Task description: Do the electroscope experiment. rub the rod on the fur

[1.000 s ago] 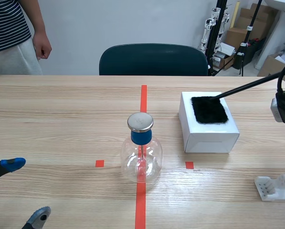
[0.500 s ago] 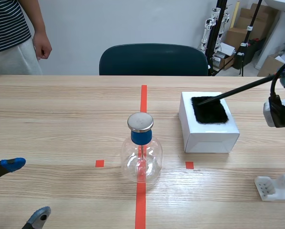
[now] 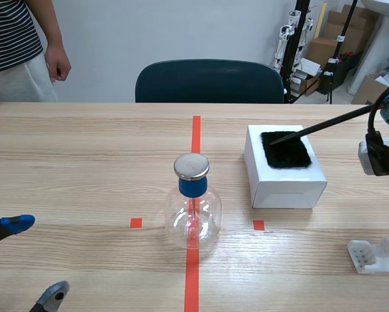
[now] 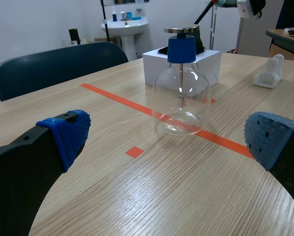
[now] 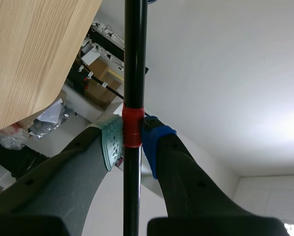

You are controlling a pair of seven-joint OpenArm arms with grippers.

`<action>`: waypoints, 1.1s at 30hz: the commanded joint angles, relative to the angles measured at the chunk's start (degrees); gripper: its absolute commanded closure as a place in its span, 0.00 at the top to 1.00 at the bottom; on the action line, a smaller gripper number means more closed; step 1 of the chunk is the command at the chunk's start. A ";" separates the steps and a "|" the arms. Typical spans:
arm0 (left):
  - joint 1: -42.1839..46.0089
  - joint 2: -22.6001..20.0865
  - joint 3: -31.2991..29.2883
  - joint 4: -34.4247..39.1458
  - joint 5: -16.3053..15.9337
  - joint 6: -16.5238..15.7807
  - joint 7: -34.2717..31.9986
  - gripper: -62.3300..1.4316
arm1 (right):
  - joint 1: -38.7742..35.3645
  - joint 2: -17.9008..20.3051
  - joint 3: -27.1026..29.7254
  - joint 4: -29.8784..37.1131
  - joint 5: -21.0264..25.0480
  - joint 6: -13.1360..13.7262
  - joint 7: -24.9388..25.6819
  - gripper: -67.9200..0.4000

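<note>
At about 2 o'clock from the glass flask (image 3: pixel 193 218), a white box (image 3: pixel 285 185) stands on the wooden table (image 3: pixel 84 162). On its top lies the patch of black fur (image 3: pixel 285 149). The black rod (image 3: pixel 324 125) comes down on a slant from about 2 o'clock, and its tip rests on the fur near the patch's 10 o'clock corner.

The right gripper (image 5: pixel 131 140) is closed on the rod. In the right wrist view its grey-green pad and its blue pad press on a red band (image 5: pixel 132 127) around the rod from both sides. In the scene view this gripper hangs above the table edge at 3 o'clock, well apart from the box.

The flask stands upright on the orange-red tape line, with a blue collar (image 3: pixel 193 187) and a flat metal cap (image 3: pixel 192 166).

The left gripper (image 3: pixel 37 258) is at about 8 o'clock from the flask, low over the table. Its fingers are spread wide and nothing is between them.

A white plastic holder (image 3: pixel 375 255) lies at 4 o'clock from the flask. A dark chair (image 3: pixel 209 81) is at 12 o'clock behind the table, and a person (image 3: pixel 12 45) in a striped shirt stands at about 10 o'clock.
</note>
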 commanded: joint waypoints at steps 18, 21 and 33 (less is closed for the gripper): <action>-0.02 -0.48 -0.48 0.81 -0.61 0.11 -1.18 1.00 | 0.98 0.74 0.48 0.70 -0.26 0.04 -1.97 0.00; -0.02 -0.48 -0.48 0.81 -0.61 0.11 -1.18 1.00 | 0.98 0.04 0.48 0.70 -0.96 -0.15 -2.16 0.00; -0.02 -0.48 -0.48 0.81 -0.61 0.11 -1.18 1.00 | 0.98 3.41 0.48 0.66 -1.29 1.31 -5.57 0.00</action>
